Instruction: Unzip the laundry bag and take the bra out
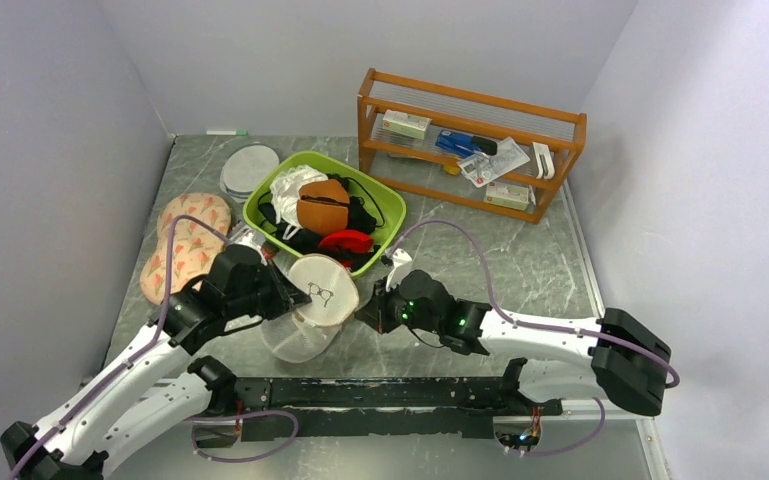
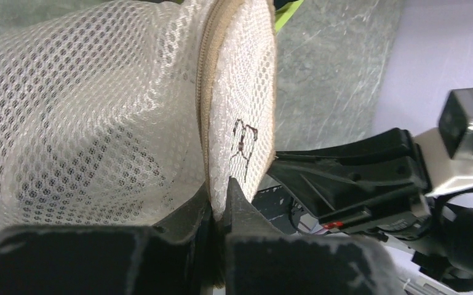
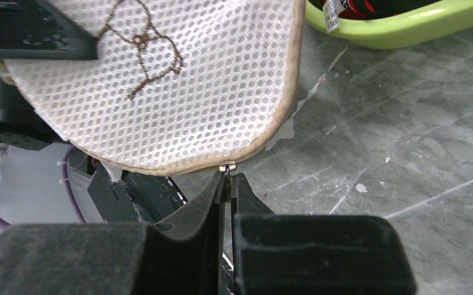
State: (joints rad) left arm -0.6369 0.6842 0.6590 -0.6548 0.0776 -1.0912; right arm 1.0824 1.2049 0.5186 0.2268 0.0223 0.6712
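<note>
Nearest the arm bases, the laundry bag point(image 1: 300, 335) hangs lifted off the desk point(image 1: 530, 265), stretched between both arms so the zip line is taut. At its nine o'clock edge the left tool point(image 2: 221, 193) is pressed together on the tan seam where the lid point(image 2: 246, 92) meets the mesh wall, anchoring the bag. At three o'clock the right tool point(image 3: 228, 181) pinches the small metal zipper pull point(image 3: 228, 166), placed to drag it round the rim. The zip looks shut here, so unzipping seems barely begun. The bra is not plainly visible; a dim shadow behind the mesh may be it. Beyond, at twelve o'clock, sits a green basin point(image 1: 258, 205) of garments. Farther off, at one o'clock, is a wooden rack point(image 1: 470, 95).
</note>
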